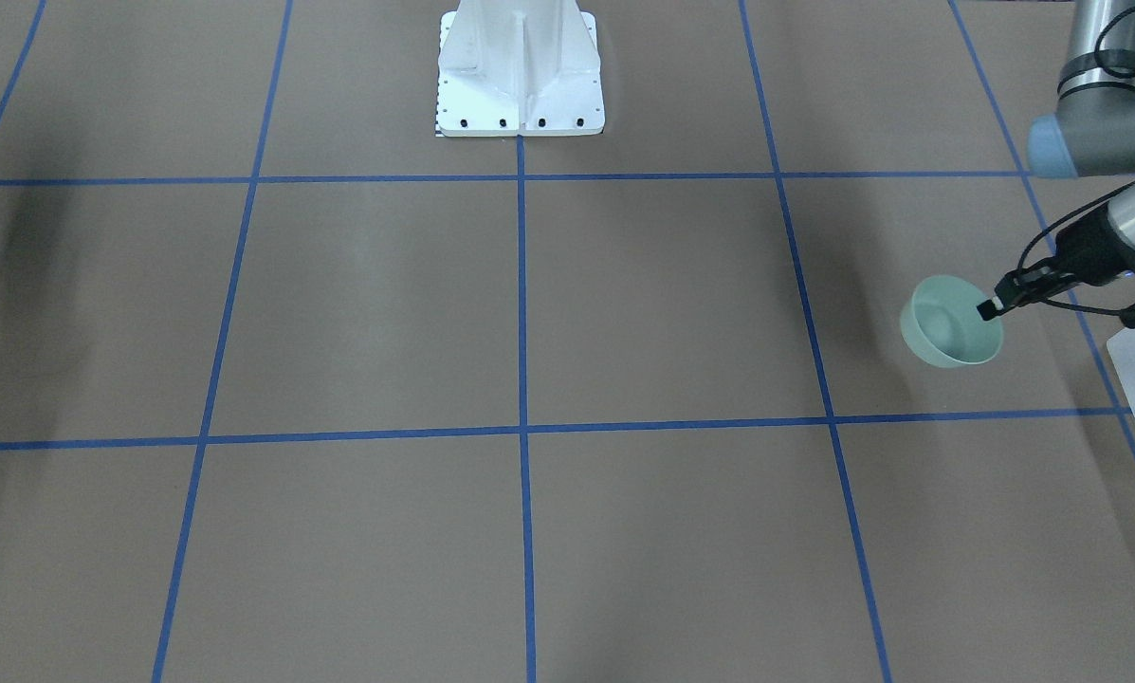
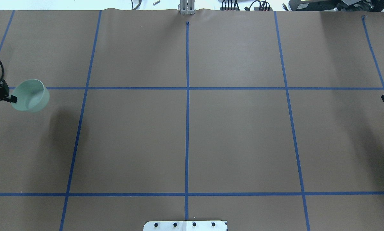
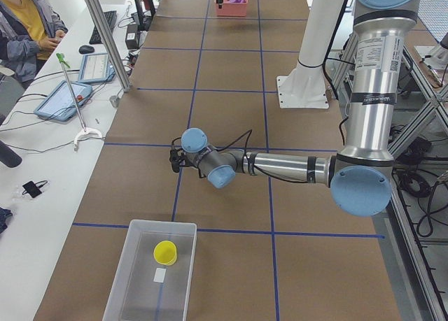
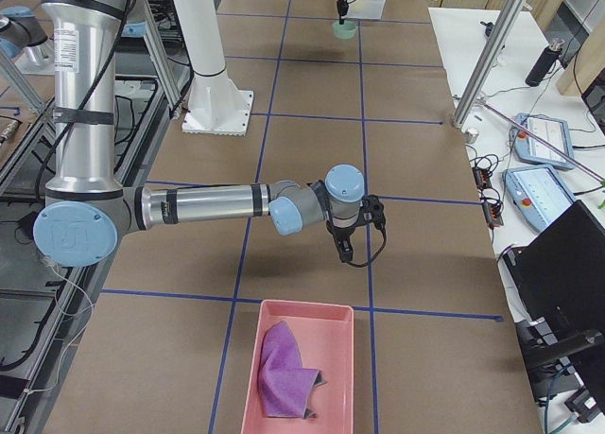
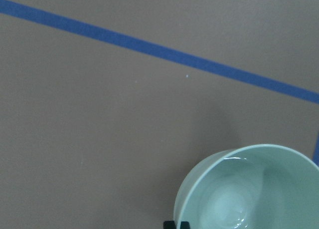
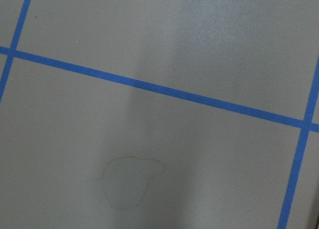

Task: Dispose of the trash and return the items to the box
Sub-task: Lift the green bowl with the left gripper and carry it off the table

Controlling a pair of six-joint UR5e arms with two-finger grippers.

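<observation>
Left gripper (image 1: 987,308) is clamped on the rim of the mint-green bowl (image 1: 946,332), one finger inside the wall and one outside, and the bowl hangs clear of the bench (image 1: 529,313), with its shadow falling apart from it in the overhead view. The bowl is near the bench end on the robot's left and not over the box (image 3: 136,265). That frosted translucent box lies on the bench near the left arm, and the yellow cup (image 3: 165,252) stands inside it with its mouth up. Right gripper (image 4: 345,250) hangs pointing down above bare bench, near the other end. Only a sliver of it shows at the edge of the overhead view, but the right view shows it wide open. Just beyond it sits a pink bin (image 4: 340,358), and the purple cloth (image 4: 284,373) lies rumpled inside that bin.
</observation>
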